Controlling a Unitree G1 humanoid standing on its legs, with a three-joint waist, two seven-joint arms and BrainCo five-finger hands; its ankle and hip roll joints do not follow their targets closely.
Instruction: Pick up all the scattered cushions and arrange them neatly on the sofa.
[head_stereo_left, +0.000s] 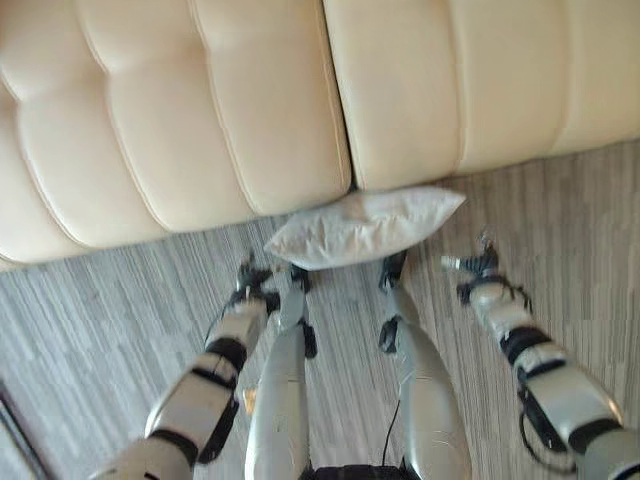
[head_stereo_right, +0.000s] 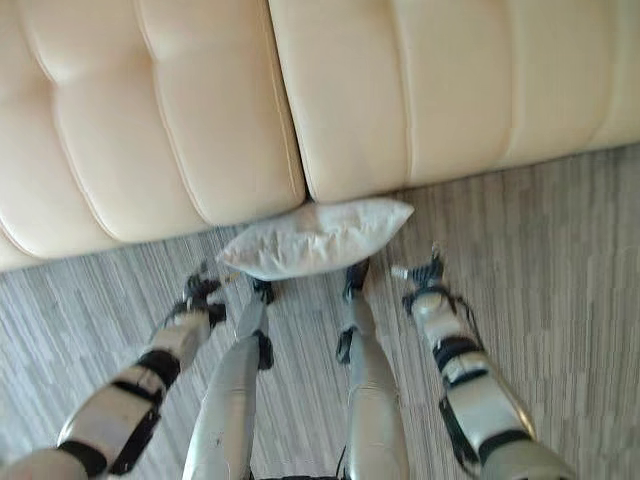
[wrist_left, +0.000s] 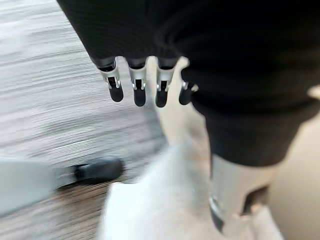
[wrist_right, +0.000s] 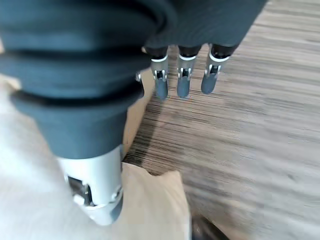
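Note:
A white cushion (head_stereo_left: 360, 228) lies on the floor, its far edge against the front of the cream sofa (head_stereo_left: 200, 120) below the gap between two seat sections. My left hand (head_stereo_left: 250, 283) hovers just off the cushion's left end, open and holding nothing. My right hand (head_stereo_left: 478, 272) hangs open a little past the cushion's right end. In the left wrist view the cushion (wrist_left: 160, 200) lies close beyond the straight fingers (wrist_left: 139, 90) and the thumb (wrist_left: 232, 200). The right wrist view shows a cushion corner (wrist_right: 155, 205) beside the thumb (wrist_right: 95, 192).
The sofa's two tufted seat sections span the whole top of the view, with a dark seam (head_stereo_left: 338, 100) between them. Grey striped flooring (head_stereo_left: 100, 330) stretches to both sides of the cushion.

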